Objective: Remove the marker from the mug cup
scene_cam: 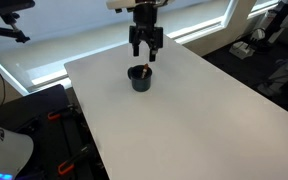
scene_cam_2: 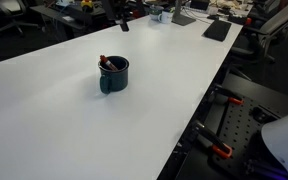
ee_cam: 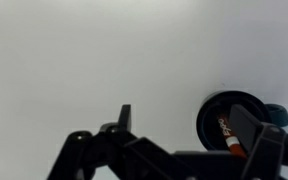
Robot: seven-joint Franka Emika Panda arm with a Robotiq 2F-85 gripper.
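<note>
The dark mug cup point(scene_cam: 140, 80) stands upright on the white table and shows in both exterior views point(scene_cam_2: 114, 77). The marker point(scene_cam_2: 106, 63) leans inside it, its reddish end poking above the rim. My gripper point(scene_cam: 146, 48) hangs just above and behind the mug, open and empty. In the wrist view the gripper point(ee_cam: 187, 128) has its two fingers spread wide. The mug point(ee_cam: 212, 118) lies by the right finger, with the marker point(ee_cam: 227, 132) inside it.
The white table point(scene_cam: 184, 120) is broad, with edges near on each side. Dark chairs and lab gear point(scene_cam_2: 214, 25) stand beyond the far edge. Clamps and cables point(scene_cam_2: 224, 120) sit below the table's side edge.
</note>
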